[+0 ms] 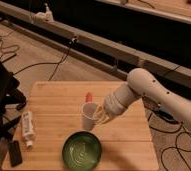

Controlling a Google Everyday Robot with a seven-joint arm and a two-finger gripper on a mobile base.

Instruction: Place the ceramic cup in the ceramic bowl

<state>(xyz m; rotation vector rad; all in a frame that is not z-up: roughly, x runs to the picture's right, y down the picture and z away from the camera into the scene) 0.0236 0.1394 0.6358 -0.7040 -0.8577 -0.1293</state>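
One arm is seen reaching in from the 3 o'clock side of the view, white and jointed, with its hand (100, 116) brought over the middle of the wooden counter (54, 100). The hand is clenched on the ceramic cup (89, 116), which is gripped at its rim on the side toward the arm and is held upright, or nearly so, above the boards. The cup is found just beyond the ceramic bowl (82, 150), at about the bowl's 12 o'clock; whether the cup's base is overlapped by the bowl's far rim cannot be told. The bowl is set near the counter's 6 o'clock edge, dark green and glossy, with rings seen inside it. A small red object (88, 96) is seen on the counter just behind the cup, at the cup's 12 o'clock. A white tube-like bottle (28, 128) is laid flat toward the counter's 9 o'clock edge, and a dark flat object (14, 153) is placed beside it at about the 8 o'clock corner. Cables (19, 52) are trailed across the floor beyond the counter, toward 10 o'clock.
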